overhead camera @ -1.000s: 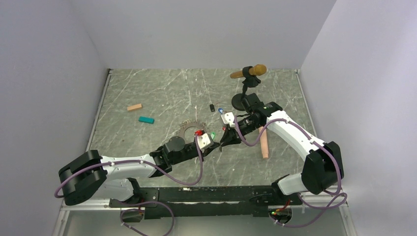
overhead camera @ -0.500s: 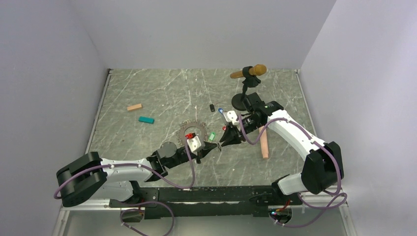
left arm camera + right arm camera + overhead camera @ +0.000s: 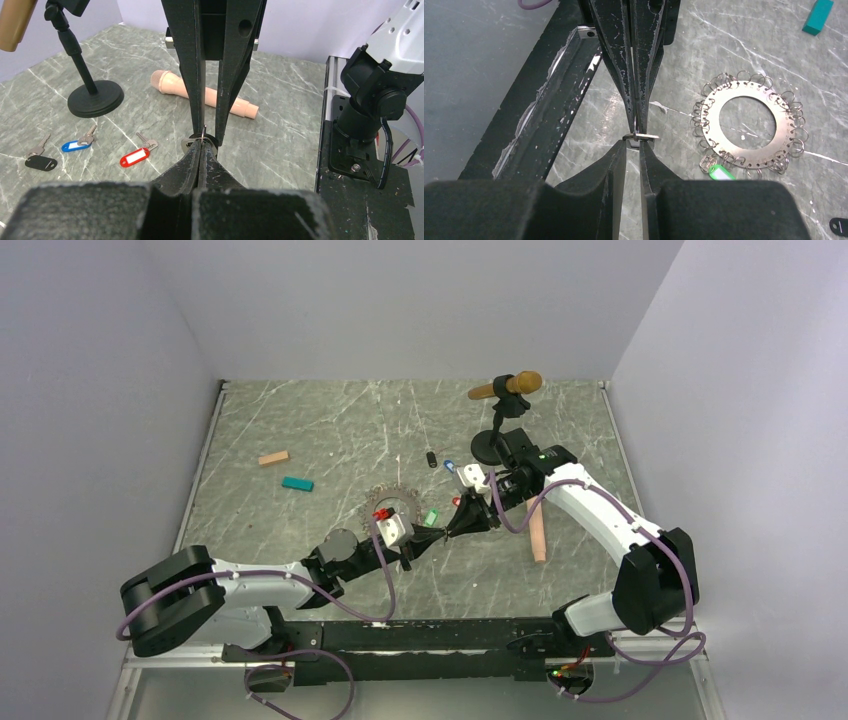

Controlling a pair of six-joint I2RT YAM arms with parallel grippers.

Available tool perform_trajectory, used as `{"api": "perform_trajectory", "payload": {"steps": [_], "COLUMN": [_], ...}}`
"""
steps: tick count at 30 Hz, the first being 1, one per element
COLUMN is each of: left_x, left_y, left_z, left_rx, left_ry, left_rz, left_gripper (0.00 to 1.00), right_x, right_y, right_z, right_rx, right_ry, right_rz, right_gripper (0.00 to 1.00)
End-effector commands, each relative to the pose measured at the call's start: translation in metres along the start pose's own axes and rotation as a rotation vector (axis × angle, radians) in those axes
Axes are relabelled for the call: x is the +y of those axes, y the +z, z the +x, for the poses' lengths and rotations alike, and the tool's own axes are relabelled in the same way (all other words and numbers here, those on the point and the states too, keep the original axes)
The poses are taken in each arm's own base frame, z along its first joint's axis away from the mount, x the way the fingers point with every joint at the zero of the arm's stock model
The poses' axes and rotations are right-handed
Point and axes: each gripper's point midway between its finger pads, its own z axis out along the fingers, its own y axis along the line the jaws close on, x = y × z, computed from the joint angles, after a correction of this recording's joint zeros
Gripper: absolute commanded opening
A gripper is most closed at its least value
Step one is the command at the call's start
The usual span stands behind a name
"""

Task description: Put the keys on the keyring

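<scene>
My left pincer (image 3: 200, 146) clenches and right pincer (image 3: 633, 145) closes on one small silver wire loop (image 3: 642, 136), so I should pry slowly.

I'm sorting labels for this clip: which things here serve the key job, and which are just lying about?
Job: keyring, green key, red key, blue key, black key, small split ring between left gripper and right gripper.
Lying about: teal block, tan block, microphone on stand, pink microphone.
</scene>
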Motion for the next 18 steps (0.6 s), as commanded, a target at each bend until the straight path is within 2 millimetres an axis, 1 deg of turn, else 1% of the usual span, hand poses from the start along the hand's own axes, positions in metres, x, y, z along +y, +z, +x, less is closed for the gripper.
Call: {"api": "perform_trajectory", "payload": {"steps": [1, 9, 18], "left_x": [-0.0038, -0.0048, -0.0054], "left_y": [0.0056, 0.0051, 0.0042], "left_z": [-0.0162, -0.0144, -0.0101], "left_rx": [-0.057, -0.052, -0.043], "left_ry": [-0.013, -0.016, -0.022], "left_rz": [0.021, 0.026, 0.026], "left_gripper": [0.0, 0.0, 0.0], "right_x": [0.0005, 0.0003, -0.0004], "right_y": [-0.0002, -0.0009, -0.0061], "right_z": [-0.0175, -0.0193, -0.0235], "right_rx": [-0.067, -0.068, -0.086], "right_ry": [-0.048, -0.053, -0.051], "right_rz": [-0.01, -0.008, 0.007], "right_gripper": [0.19, 0.19, 0.18]}}
